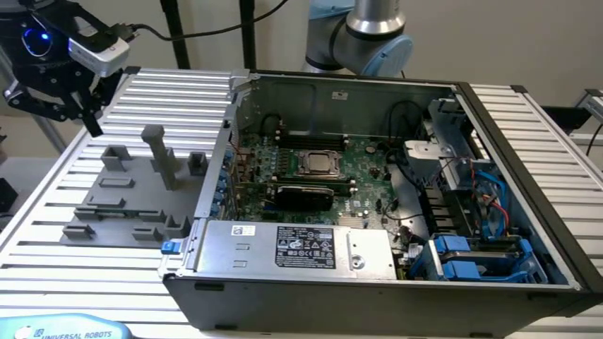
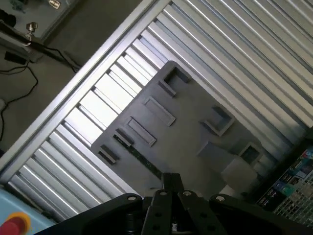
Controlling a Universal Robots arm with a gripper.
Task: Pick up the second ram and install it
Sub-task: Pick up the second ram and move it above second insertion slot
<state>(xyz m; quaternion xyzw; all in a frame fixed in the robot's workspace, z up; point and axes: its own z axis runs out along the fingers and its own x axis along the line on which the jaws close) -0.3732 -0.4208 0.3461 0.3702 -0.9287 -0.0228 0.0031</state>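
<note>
1. Ext. view: black gripper (image 1: 92, 126), jaws shut w/ nothing in them, hangs above ribbed alu. table (image 1: 47, 240), near matte grey fixture (image 1: 132, 187) w/ rectangular pockets and a tall post. Open sheet-steel PC case (image 1: 311, 95) sits at ext. view's right.
2. Wrist view: closed fingertips (image 2: 166, 185) sit just off the second ram (image 2: 141, 156), apart from it. It's a thin dark-green strip on edge in a slot along the fixture's rim.
</note>
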